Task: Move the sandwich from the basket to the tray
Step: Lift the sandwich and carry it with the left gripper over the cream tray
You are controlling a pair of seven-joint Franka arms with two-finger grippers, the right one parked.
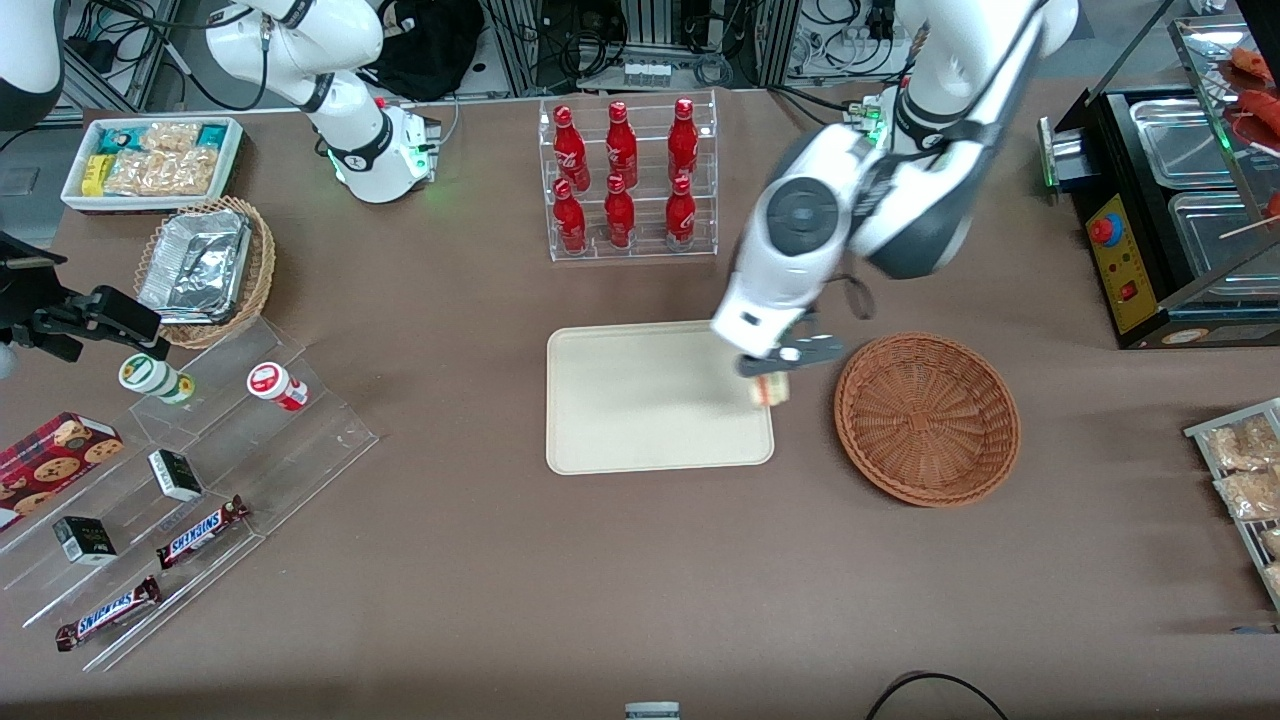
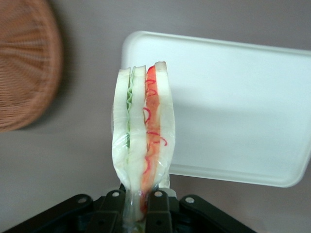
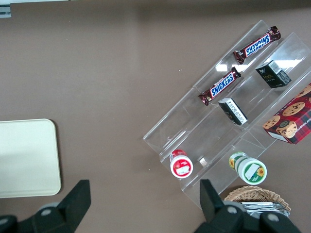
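My left gripper (image 1: 772,372) is shut on the sandwich (image 1: 772,389), a wrapped wedge of white bread with green and orange-red filling. It holds it above the edge of the cream tray (image 1: 640,400) that faces the basket. In the left wrist view the sandwich (image 2: 143,141) stands out from between the fingers (image 2: 159,209), with the tray (image 2: 233,107) under and past it. The reddish-brown wicker basket (image 1: 928,416) stands beside the tray toward the working arm's end and holds nothing; it also shows in the left wrist view (image 2: 24,63).
A clear rack of red bottles (image 1: 628,175) stands farther from the front camera than the tray. A clear stepped stand with snack bars (image 1: 170,480), a tan basket with a foil container (image 1: 205,265) and a white bin of packets (image 1: 150,160) lie toward the parked arm's end.
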